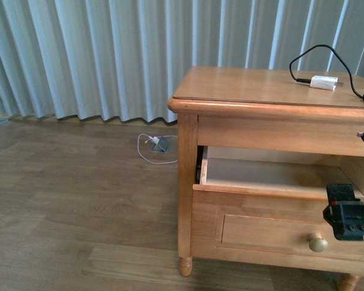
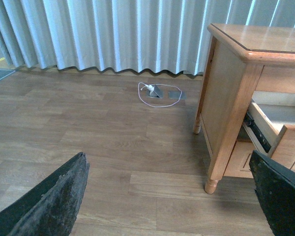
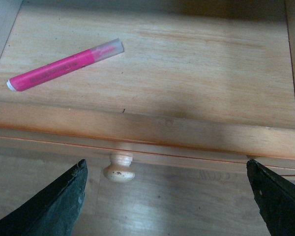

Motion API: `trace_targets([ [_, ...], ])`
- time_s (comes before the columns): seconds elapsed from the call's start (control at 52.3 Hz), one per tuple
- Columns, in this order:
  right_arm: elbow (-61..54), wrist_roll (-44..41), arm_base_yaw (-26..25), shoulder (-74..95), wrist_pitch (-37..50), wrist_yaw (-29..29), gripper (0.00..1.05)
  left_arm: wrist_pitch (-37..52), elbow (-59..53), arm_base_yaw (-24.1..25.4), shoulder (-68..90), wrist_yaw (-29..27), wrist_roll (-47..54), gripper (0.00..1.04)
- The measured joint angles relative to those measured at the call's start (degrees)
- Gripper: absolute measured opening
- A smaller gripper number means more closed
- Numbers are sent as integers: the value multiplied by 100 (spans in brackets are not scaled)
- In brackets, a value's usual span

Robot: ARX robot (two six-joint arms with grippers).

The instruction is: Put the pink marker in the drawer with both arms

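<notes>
Pale-floored drawer (image 3: 187, 59) holds the pink marker (image 3: 64, 65); left end effector (image 2: 168, 156) and right end effector (image 3: 165, 164) both spread apart.

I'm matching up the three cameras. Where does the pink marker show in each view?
Front view: not in it; the open drawer, lower right, shows only bare floor.
Left wrist view: not in it; just the drawer's corner shows.
Right wrist view: the pink marker lies flat inside the drawer, behind the front wall.
Shared landmark: the drawer in all three; its knob in front and right wrist views.
</notes>
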Motion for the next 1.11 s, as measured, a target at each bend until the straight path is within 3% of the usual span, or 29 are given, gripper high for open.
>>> trace_targets([
  [0.803, 1609, 634, 81, 2129, 1858, 793, 96, -2, 0, 0, 0, 0, 0, 99],
  [1.109, 1985, 684, -7, 2481, 2105, 1049, 96, -2, 0, 0, 0, 0, 2, 99],
])
